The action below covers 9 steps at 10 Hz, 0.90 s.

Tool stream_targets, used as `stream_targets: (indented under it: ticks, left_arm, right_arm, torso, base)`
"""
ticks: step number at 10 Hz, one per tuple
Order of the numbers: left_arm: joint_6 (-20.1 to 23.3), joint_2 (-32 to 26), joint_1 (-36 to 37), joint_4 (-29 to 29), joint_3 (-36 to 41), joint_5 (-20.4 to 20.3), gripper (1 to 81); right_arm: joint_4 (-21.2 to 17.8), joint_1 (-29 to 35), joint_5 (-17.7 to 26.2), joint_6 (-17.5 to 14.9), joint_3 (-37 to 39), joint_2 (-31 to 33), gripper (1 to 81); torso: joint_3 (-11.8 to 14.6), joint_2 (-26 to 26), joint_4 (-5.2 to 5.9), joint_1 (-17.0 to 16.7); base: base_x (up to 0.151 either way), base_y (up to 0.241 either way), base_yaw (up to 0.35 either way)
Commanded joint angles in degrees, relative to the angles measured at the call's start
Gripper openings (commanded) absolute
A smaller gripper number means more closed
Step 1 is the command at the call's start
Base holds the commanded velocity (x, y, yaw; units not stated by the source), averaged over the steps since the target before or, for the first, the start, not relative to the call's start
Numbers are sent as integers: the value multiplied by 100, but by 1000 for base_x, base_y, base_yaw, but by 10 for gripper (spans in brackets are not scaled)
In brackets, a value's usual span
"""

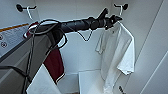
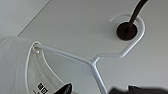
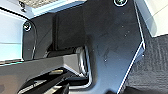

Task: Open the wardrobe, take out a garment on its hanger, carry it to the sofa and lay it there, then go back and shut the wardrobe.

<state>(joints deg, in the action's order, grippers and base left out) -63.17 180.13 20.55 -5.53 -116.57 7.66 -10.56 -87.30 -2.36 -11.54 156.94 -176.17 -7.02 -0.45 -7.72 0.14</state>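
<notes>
Shirt (image 1: 117,47) on its hanger (image 2: 82,60) hangs from peg (image 2: 126,30) at 2 o'clock inside open wardrobe (image 1: 82,47) | left claw (image 1: 111,20) at hanger's neck, open, not gripping it | step: taking garment out | next: lift hook off the peg.

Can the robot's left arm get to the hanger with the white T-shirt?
Probably yes. The left end effector is already up beside the white T-shirt at its collar, just under the black hook where the hanger hangs. Nothing blocks it; the wardrobe is open.
</notes>
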Motion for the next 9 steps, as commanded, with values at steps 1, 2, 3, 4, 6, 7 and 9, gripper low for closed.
stream_targets:
  ticks: [1, 2, 3, 4, 6, 7, 9]
  left_arm:
    - [-20, 215, 1104, -9, -295, -305, 811]
    - [-20, 313, 1104, -27, -367, -414, 811]
    - [-20, 393, 1104, -44, -393, -414, 811]
    - [-11, 419, 1095, -53, -393, -423, 811]
    - [-11, 487, 1078, -150, -524, -474, 811]
    - [-11, 487, 1051, -176, -578, -651, 811]
    - [-3, 487, 999, -229, -578, -660, 811]
  right_arm:
    - [-61, 155, 265, 3, -24, -9, 811]
    - [-61, 155, 210, 3, -24, -26, 811]
    - [-69, 155, 210, 3, -33, -35, 811]
    - [-61, 164, 210, -6, -33, -53, 811]
    - [-61, 137, 201, -5, -33, -70, 811]
    - [-69, 129, 201, -6, -33, -70, 811]
    - [-78, 120, 201, 3, -33, -70, 811]
  torso:
    - [0, 0, 0, 0]
    - [0, 2, 0, 2]
    - [0, 2, 0, 0]
    - [0, 0, 0, 0]
    - [0, 0, 0, 0]
    - [0, 2, 0, 2]
    - [0, 2, 0, 2]
  base:
    - [0, 0, 0]
    - [0, 0, 0]
    - [0, 0, 0]
    - [0, 0, 0]
    - [0, 0, 0]
    - [0, 0, 0]
    - [0, 0, 0]
